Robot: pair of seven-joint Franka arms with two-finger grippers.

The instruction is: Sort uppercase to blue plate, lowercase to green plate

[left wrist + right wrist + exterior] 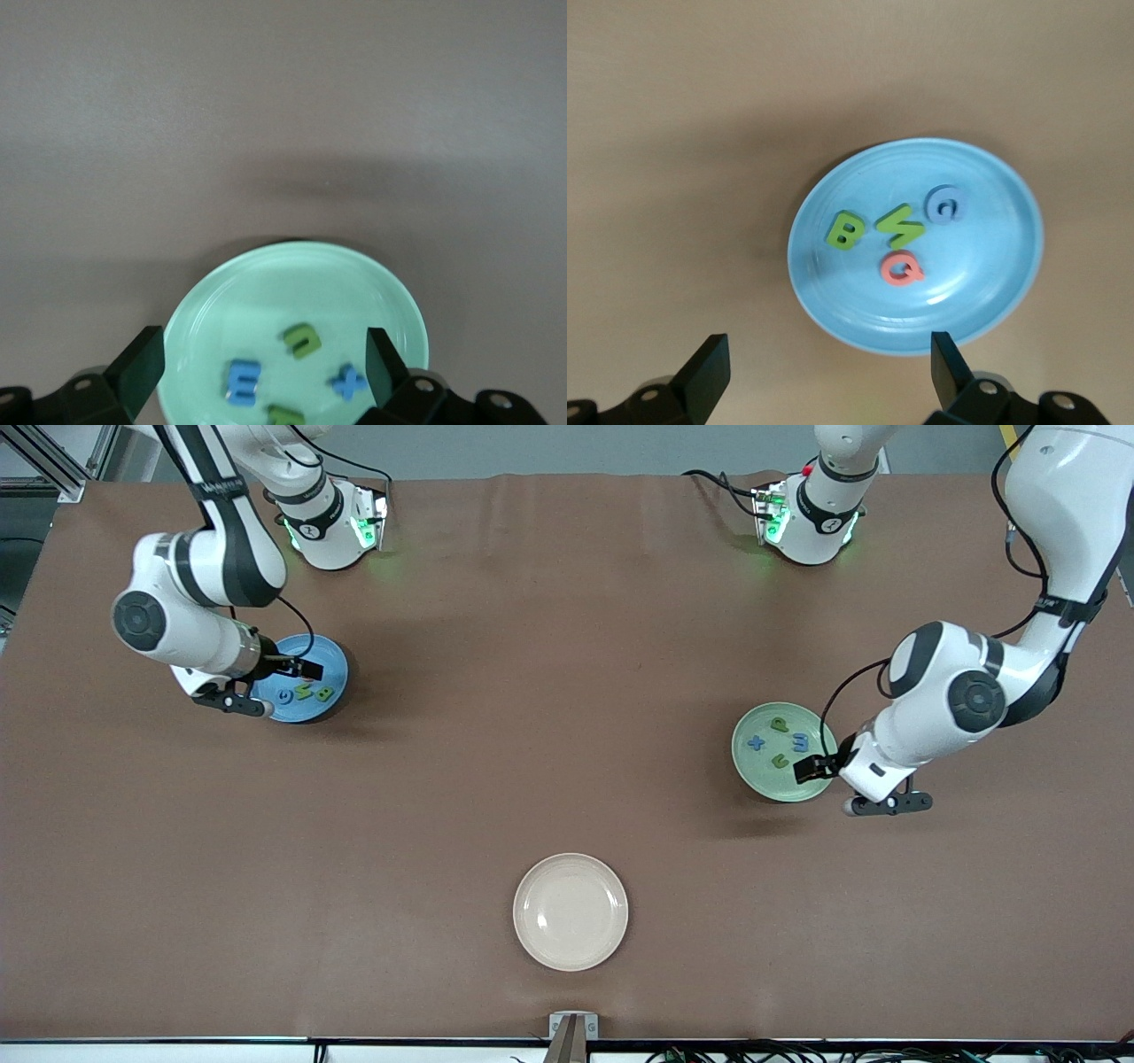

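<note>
On the blue plate (332,657), toward the right arm's end of the table, lie all four capitals: a blue G (946,204), a green N (900,226), a green B (845,231) and a pinkish-red round letter (901,267), clustered close together. Right gripper (303,666) hangs over this plate, fingers spread wide, nothing between them. Toward the left arm's end sits the green plate (753,772), carrying the four small letters: a blue x (756,742), a green p (780,724), a blue m (800,741) and a green u (779,760), each lying apart from the others. Left gripper (813,768) is over the rim of this plate, fingers likewise wide apart and holding nothing. A cream plate (570,911) rests nearest the front camera, midway between the arms, bare of letters.
</note>
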